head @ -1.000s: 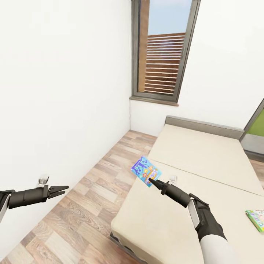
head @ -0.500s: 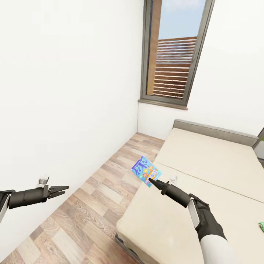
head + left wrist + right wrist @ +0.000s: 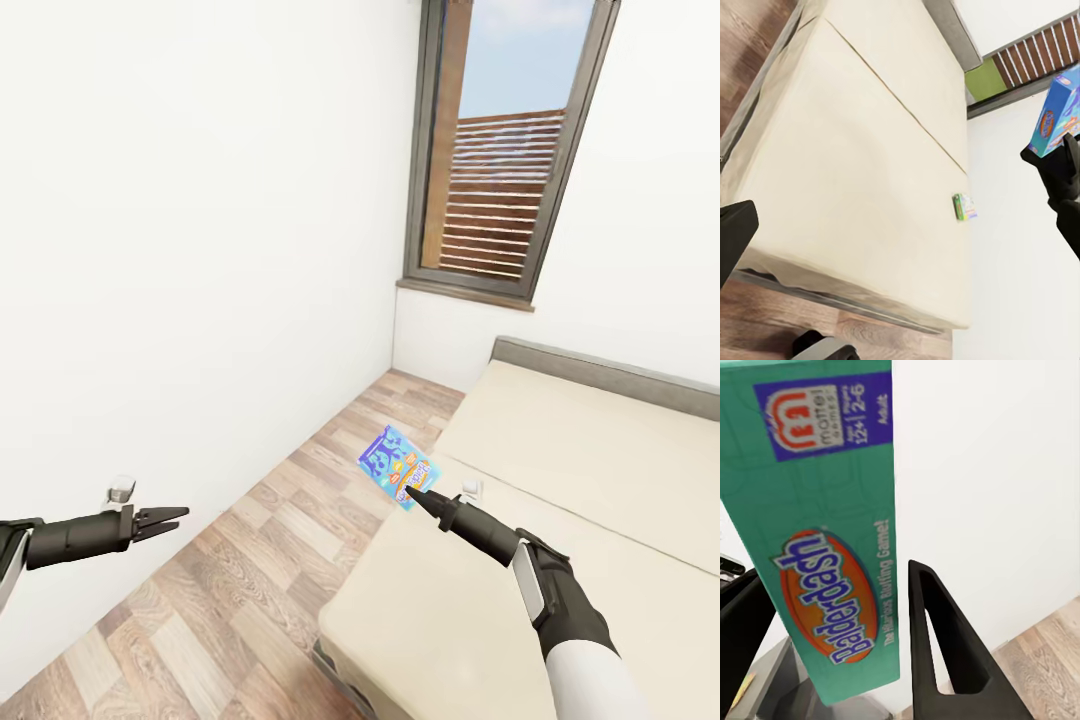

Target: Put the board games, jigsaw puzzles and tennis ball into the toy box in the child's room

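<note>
Holding a flat blue board game box with a busy cartoon cover (image 3: 399, 467), the robot's black right gripper (image 3: 412, 493) is reaching out over the near corner of a large low bed with a beige mattress and dark grey frame (image 3: 560, 480). In the right wrist view the box's teal side panel (image 3: 825, 532), printed with the name Balderdash, is sitting between the two dark fingers (image 3: 945, 652), so the claw is closed on the box, pinching it at one edge and carrying it clear of the mattress. The black left gripper (image 3: 170, 518) is stretching out on the other side over a pale wood plank floor (image 3: 250, 560), its thin fingers spread wide open and gripping nothing. In the left wrist view a second small board game box with a green edge and white cover (image 3: 964, 206) is lying flat on the mattress near its far side, well apart from both grippers. A tall grey-framed window with brown slats outside (image 3: 500, 180) is standing behind the bed, set in plain white walls (image 3: 180, 250). Judging from this, the task is at an early stage: one bed game is in hand but not yet delivered, the other is waiting on the bed, and the table, the toy box, the puzzles and the tennis ball are somewhere the cameras are not facing, so their state cannot be told.
</note>
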{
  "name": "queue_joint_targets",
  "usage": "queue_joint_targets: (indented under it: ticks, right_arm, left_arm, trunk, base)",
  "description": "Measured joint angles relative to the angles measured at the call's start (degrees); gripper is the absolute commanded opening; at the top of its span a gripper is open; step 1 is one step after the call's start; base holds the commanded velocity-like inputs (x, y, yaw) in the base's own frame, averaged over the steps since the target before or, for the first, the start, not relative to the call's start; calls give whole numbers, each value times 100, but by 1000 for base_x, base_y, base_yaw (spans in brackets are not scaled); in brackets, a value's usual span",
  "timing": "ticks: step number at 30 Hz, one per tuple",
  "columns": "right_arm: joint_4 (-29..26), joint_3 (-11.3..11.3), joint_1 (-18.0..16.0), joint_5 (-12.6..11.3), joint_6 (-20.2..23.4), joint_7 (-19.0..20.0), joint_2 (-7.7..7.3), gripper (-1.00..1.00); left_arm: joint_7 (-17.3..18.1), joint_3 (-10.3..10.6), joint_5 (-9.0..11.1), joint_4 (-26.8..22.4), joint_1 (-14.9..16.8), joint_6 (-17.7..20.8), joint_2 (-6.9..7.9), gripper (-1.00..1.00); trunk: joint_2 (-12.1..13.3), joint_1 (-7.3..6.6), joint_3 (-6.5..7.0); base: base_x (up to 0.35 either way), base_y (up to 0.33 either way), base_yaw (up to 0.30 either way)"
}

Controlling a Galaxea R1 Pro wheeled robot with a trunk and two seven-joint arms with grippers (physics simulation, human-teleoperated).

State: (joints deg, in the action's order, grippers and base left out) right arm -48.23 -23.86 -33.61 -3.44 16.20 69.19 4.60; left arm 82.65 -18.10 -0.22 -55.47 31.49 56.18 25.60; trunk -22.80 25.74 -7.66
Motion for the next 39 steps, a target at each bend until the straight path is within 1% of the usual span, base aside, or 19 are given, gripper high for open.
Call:
queue_joint_targets:
  ticks: [33,36,39]
  right_arm:
    - [0,3,0,0,0,0,2,-100]
    - [0,4,0,1,0,0,5,-100]
    - [0,6,1,-2,0,-4,3,-100]
  left_arm:
    - [-6,2,0,0,0,0,-3,100]
    - [-3,33,0,0,0,0,-3,100]
    - [-1,126,0,1,1,0,-4,100]
  trunk:
    - [1,0,279]
    - [1,1,304]
    - [1,2,321]
  base:
    - [-1,-1,164]
    - [-80,0,159]
    - [-172,0,75]
